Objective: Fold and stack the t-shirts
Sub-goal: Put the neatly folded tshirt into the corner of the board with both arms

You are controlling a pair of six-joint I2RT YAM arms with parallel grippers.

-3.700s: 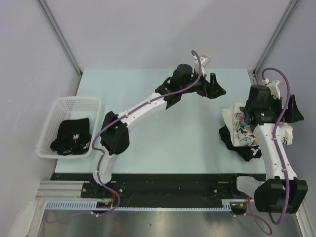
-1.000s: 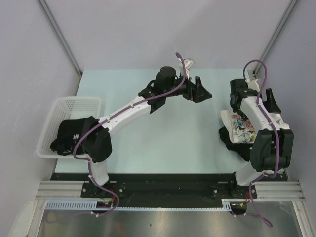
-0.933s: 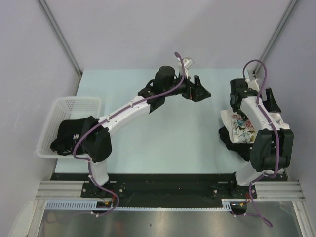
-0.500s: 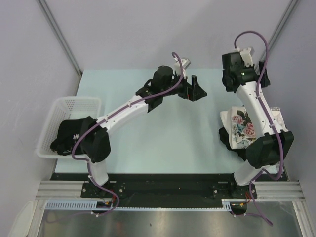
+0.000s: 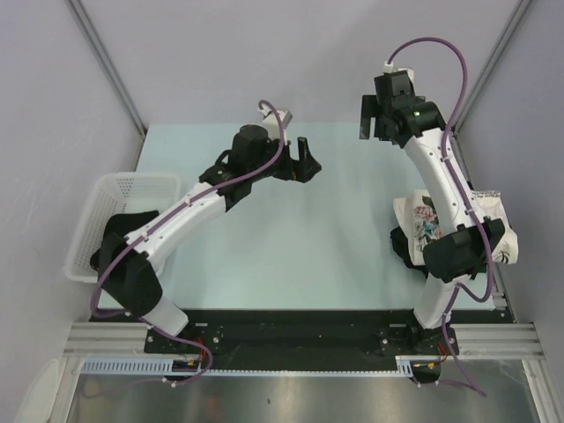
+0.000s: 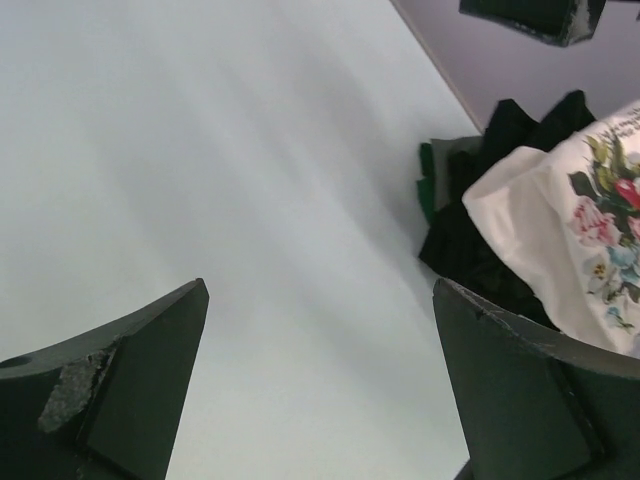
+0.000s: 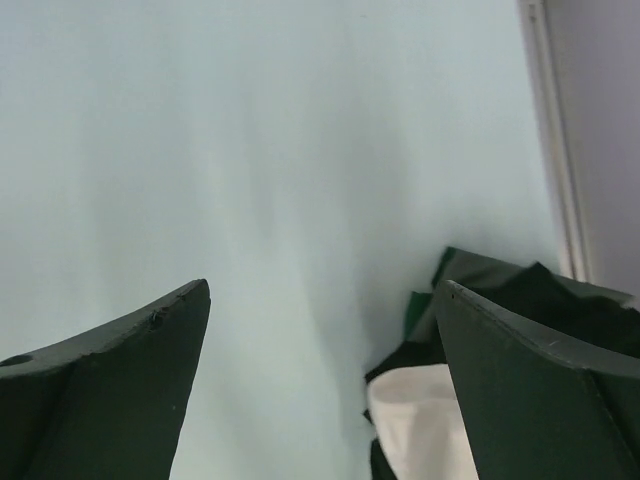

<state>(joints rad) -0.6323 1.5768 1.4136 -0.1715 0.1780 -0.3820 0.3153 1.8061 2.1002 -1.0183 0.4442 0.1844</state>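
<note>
While both arms reach out from their bases on a grey metal rail [image 5: 264, 370] at the near edge, neither holds any cloth.

Nearest on the right, a cream-white t-shirt with a multicoloured flower print [image 5: 425, 220] lies folded on top of crumpled black t-shirts [image 5: 407, 251]. This pile sits right by the right-hand edge of the pale blue-green tabletop [image 5: 335, 247], with the right arm's links passing over it. On the left stands a white plastic mesh basket [image 5: 141, 179]; the left arm's dark elbow hides most of what is inside.

Farther out, the left gripper [image 6: 320, 300] hovers over bare tabletop near the middle, fingers spread wide and empty. The right gripper [image 7: 320, 295], raised toward the far right, is likewise spread and empty, looking down at the pile's far corner.

Likely risks: the cream shirt's outer edge seems to reach the tabletop's border, so a brush from the right arm could drag it off. A pinch into the pile might catch several layers at once. Both arms could also crowd each other if they head for the same spot.

Smooth lilac-grey walls with slanted metal posts [image 5: 106, 62] close in the far side.
</note>
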